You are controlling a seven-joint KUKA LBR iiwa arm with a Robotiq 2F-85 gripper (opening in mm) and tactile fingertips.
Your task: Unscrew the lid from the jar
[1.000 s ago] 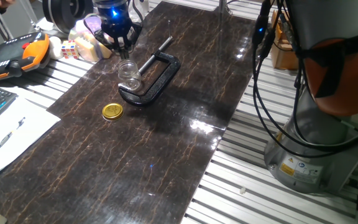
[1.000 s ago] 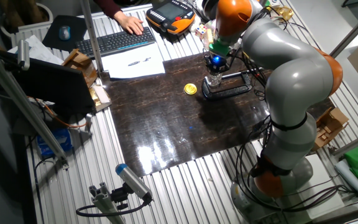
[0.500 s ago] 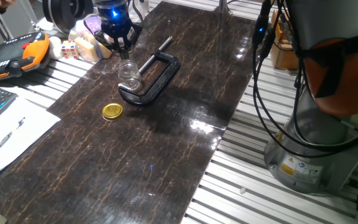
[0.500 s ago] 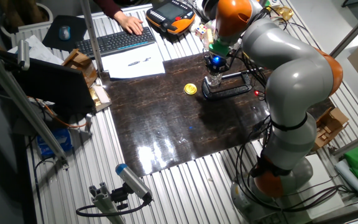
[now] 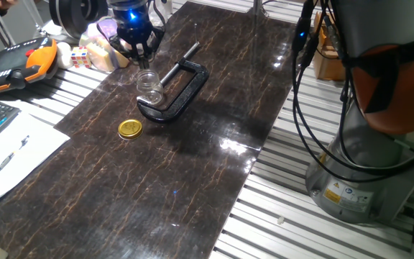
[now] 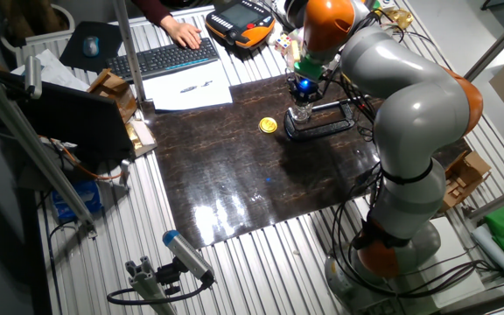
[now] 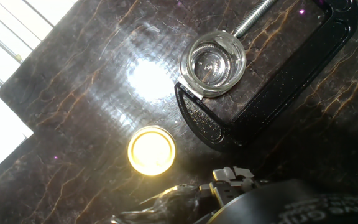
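Task essentially complete: lid (image 5: 129, 129) lies flat on the counter (image 5: 192, 165), well apart from the jar (image 5: 148, 84) and off to one side of the jaws. Jar stands upright and open-mouthed, clamped in the black C-clamp (image 5: 182, 90), directly below the gripper (image 5: 138, 44). Hand view shows bare glass down to the base — the jar (image 7: 213, 63) appears empty. Jaws hang above the rim holding nothing, fully shut — little remains beyond withdrawal.
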